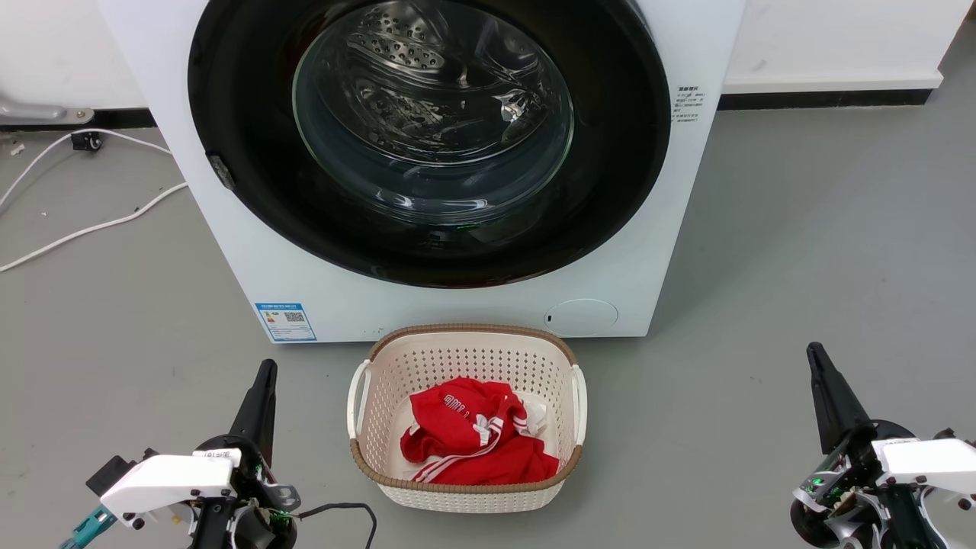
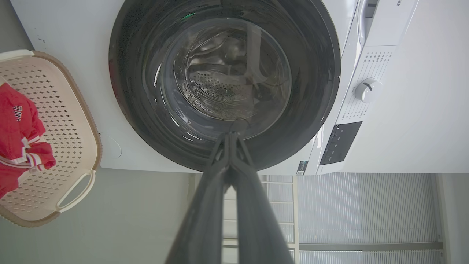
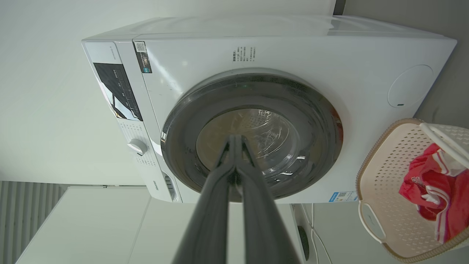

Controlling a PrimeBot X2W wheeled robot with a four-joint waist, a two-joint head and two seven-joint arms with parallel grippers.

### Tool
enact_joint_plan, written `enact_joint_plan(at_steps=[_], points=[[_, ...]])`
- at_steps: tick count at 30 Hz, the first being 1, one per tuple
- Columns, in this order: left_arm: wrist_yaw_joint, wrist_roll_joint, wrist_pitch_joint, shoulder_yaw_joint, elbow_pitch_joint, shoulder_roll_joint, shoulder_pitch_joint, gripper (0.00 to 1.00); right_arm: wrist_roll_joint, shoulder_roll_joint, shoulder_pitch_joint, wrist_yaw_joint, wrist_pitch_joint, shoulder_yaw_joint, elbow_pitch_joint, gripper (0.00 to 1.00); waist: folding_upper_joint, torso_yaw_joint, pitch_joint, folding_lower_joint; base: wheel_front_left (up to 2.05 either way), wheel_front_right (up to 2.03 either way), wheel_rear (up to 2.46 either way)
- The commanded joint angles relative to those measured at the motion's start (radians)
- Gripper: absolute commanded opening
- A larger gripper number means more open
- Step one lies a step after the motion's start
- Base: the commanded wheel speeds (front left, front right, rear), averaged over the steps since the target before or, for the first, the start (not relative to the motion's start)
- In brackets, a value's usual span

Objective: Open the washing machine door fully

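Judging from how things lie, the opening is taken to be at its first step, the approach, since the door is seen shut and neither gripper is in contact with it. At the near left, the left gripper (image 1: pixel 266 371) is held low over the grey floor (image 1: pixel 762 267), its two long dark fingers pressed together on nothing and pointed away toward the machine. At the near right, the right gripper (image 1: pixel 814 353) is held in the same pose, fingers closed and empty. Both forearms are kept low and well apart from the machine, and in each wrist view the closed fingers are aimed at the glass. Between the grippers and a little farther off, a pale perforated basket (image 1: pixel 469 330) holding a red garment (image 1: pixel 473 442) is set just before the washing machine (image 1: pixel 229 252). Farther still, the washing machine door (image 1: pixel 244 114) is seen lying flush against the white front, its black ring nearly machine-wide and its bulging glass window (image 1: pixel 431 114) at the centre. A small grey fitting (image 1: pixel 222 172) is noted on the door's left rim; whether it is a catch or a hinge cannot be told. The next move is judged to call for one arm to be raised and carried forward past the basket, its fingers parted, so that the door's free edge can be hooked and swung outward.
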Motion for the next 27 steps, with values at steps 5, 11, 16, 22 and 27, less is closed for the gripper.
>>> enact_joint_plan(at_steps=[5,11,16,22,27], points=[[0.000,0.001,0.001,0.001,0.000,0.000,0.000,1.00,-0.002,0.001,0.000,0.000,0.003,-0.001,0.000,1.00,0.0000,0.000,0.000,0.0000,0.00,0.00,0.00],[0.000,0.005,-0.020,-0.018,-0.006,-0.003,0.006,1.00,-0.013,0.004,0.013,0.000,-0.018,0.012,-0.010,1.00,0.0000,0.000,0.001,0.0000,0.00,0.00,0.00],[0.000,0.023,-0.046,-0.034,-0.031,-0.003,0.007,1.00,-0.031,0.005,0.022,0.000,-0.042,0.015,-0.036,1.00,0.0000,-0.001,0.001,0.0000,0.00,0.00,0.00],[0.000,0.102,-0.073,-0.018,-0.076,-0.004,0.007,1.00,-0.116,0.006,0.029,0.000,-0.069,0.013,-0.071,1.00,0.0000,-0.002,0.001,0.0000,0.00,0.00,0.00],[0.000,0.224,-0.095,-0.007,-0.114,-0.004,0.007,1.00,-0.267,0.007,0.029,0.000,-0.090,0.023,-0.112,1.00,0.0000,-0.004,0.002,0.0000,0.00,0.00,0.00]])
